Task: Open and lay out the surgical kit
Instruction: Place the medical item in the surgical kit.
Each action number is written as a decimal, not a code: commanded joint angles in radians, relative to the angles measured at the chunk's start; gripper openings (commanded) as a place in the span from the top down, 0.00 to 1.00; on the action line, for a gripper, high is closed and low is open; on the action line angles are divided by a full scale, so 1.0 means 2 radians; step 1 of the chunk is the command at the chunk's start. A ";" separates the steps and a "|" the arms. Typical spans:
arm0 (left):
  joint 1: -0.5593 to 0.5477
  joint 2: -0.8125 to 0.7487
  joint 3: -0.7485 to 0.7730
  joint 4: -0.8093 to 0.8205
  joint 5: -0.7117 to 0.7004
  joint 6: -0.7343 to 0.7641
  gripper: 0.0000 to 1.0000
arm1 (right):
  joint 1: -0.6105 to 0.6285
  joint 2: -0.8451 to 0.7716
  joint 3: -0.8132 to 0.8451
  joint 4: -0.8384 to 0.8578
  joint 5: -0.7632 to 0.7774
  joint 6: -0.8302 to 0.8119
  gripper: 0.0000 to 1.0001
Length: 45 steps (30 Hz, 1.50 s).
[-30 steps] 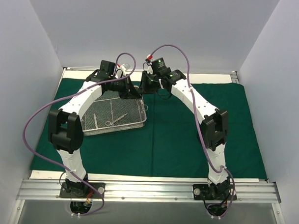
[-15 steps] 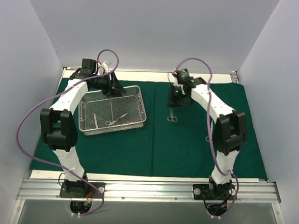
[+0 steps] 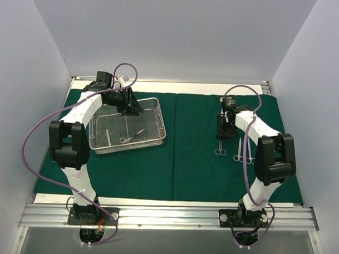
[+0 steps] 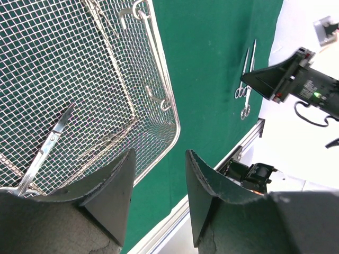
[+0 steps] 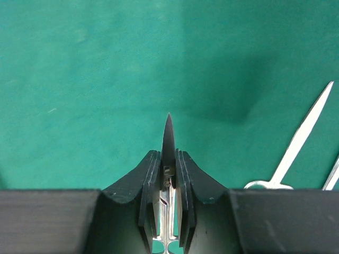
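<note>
Scissor-like instrument [image 5: 168, 132] is pinched, blade forward, between the fingers of the right tool [image 5: 168, 156]. It sits just left of two laid-out instruments [image 3: 239, 150] on the green cloth [image 3: 190, 167] covering the table [image 3: 156, 202]. The left tool [image 4: 159, 159], spread wide, hovers over the wire-mesh tray [image 3: 130, 147], which holds loose instruments [image 3: 131, 135]. White walls [image 3: 173, 32] surround the table. Half a second ago, the right tool was nearer mid-cloth.

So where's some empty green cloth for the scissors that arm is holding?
The widest bare cloth lies between the tray and the right gripper holding the scissors. The cloth's near strip is bare too. It's crowded right of the gripper, where two instruments lie.
</note>
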State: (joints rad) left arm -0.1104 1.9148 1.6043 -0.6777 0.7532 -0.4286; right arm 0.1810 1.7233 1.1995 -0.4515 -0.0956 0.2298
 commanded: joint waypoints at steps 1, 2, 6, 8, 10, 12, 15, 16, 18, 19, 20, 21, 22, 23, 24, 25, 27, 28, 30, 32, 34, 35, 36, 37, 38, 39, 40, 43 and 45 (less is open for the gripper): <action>0.000 0.006 0.032 -0.007 0.004 0.010 0.49 | -0.014 0.023 -0.015 0.028 0.040 -0.027 1.00; 0.001 0.007 0.034 -0.009 0.004 0.012 0.50 | -0.017 0.026 -0.016 0.031 0.043 -0.030 1.00; 0.006 0.006 0.035 -0.010 0.005 0.012 0.50 | -0.040 0.027 -0.028 0.037 0.046 -0.047 1.00; 0.008 0.007 0.031 -0.009 0.006 0.010 0.50 | -0.041 0.031 -0.029 0.038 0.046 -0.057 1.00; 0.008 0.014 0.031 -0.008 0.010 0.010 0.50 | -0.043 0.039 -0.029 0.040 0.046 -0.057 1.00; 0.008 0.016 0.031 -0.007 0.008 0.006 0.50 | -0.042 0.046 -0.028 0.045 0.046 -0.054 1.00; 0.008 0.018 0.035 -0.005 0.005 0.005 0.50 | -0.042 0.054 -0.026 0.045 0.046 -0.054 1.00; 0.008 0.020 0.038 -0.006 0.004 0.005 0.50 | -0.042 0.056 -0.026 0.045 0.046 -0.055 1.00; 0.008 0.024 0.044 -0.012 0.003 0.007 0.49 | -0.042 0.058 -0.031 0.045 0.046 -0.051 1.00; 0.008 0.025 0.045 -0.012 0.002 0.007 0.49 | -0.042 0.059 -0.032 0.046 0.046 -0.050 0.99; 0.008 0.026 0.046 -0.012 0.002 0.007 0.48 | -0.042 0.059 -0.034 0.046 0.046 -0.049 0.98; 0.008 0.027 0.046 -0.012 0.002 0.008 0.48 | -0.042 0.061 -0.036 0.046 0.046 -0.049 0.97; 0.008 0.028 0.047 -0.012 0.001 0.008 0.47 | -0.042 0.061 -0.039 0.046 0.046 -0.049 0.95; 0.008 0.030 0.048 -0.016 -0.005 0.013 0.47 | -0.042 0.061 -0.039 0.046 0.046 -0.048 0.91; 0.008 0.034 0.051 -0.028 -0.009 0.017 0.46 | -0.043 0.062 -0.040 0.046 0.046 -0.048 0.90; 0.008 0.037 0.060 -0.038 -0.015 0.023 0.46 | -0.042 0.062 -0.040 0.046 0.046 -0.047 0.87; 0.009 0.049 0.073 -0.080 -0.044 0.046 0.46 | -0.042 0.060 -0.040 0.044 0.046 -0.046 0.79; 0.008 0.051 0.087 -0.094 -0.063 0.054 0.46 | -0.042 0.060 -0.039 0.044 0.046 -0.044 0.77; 0.006 0.054 0.097 -0.133 -0.100 0.078 0.46 | -0.043 0.059 -0.037 0.042 0.046 -0.041 0.70; 0.001 0.054 0.106 -0.154 -0.160 0.098 0.46 | -0.042 0.059 -0.030 0.036 0.045 -0.035 0.63; -0.005 0.056 0.111 -0.172 -0.201 0.114 0.46 | -0.042 0.058 -0.024 0.034 0.043 -0.032 0.60; -0.009 0.057 0.115 -0.177 -0.215 0.130 0.45 | -0.041 0.058 -0.021 0.030 0.042 -0.030 0.56; -0.019 0.059 0.117 -0.185 -0.228 0.137 0.45 | -0.041 0.056 -0.010 0.026 0.042 -0.026 0.55; -0.024 0.060 0.117 -0.185 -0.248 0.143 0.45 | -0.041 0.053 -0.003 0.022 0.042 -0.024 0.54; -0.030 0.060 0.117 -0.187 -0.255 0.152 0.45 | -0.041 0.050 0.006 0.009 0.044 -0.021 0.53; -0.044 0.062 0.117 -0.190 -0.262 0.157 0.45 | -0.041 0.040 0.031 -0.002 0.042 -0.011 0.53; -0.052 0.063 0.116 -0.188 -0.268 0.161 0.46 | -0.041 0.037 0.047 -0.013 0.040 -0.007 0.53; -0.091 0.072 0.121 -0.187 -0.306 0.185 0.45 | -0.035 0.017 0.108 -0.057 0.015 0.008 0.52; -0.110 0.083 0.123 -0.184 -0.339 0.197 0.45 | -0.026 0.007 0.128 -0.067 0.004 0.009 0.52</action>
State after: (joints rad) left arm -0.2668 2.0499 1.8038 -1.0260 0.1955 -0.1146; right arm 0.1055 1.8236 1.3716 -0.4854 -0.0498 0.2134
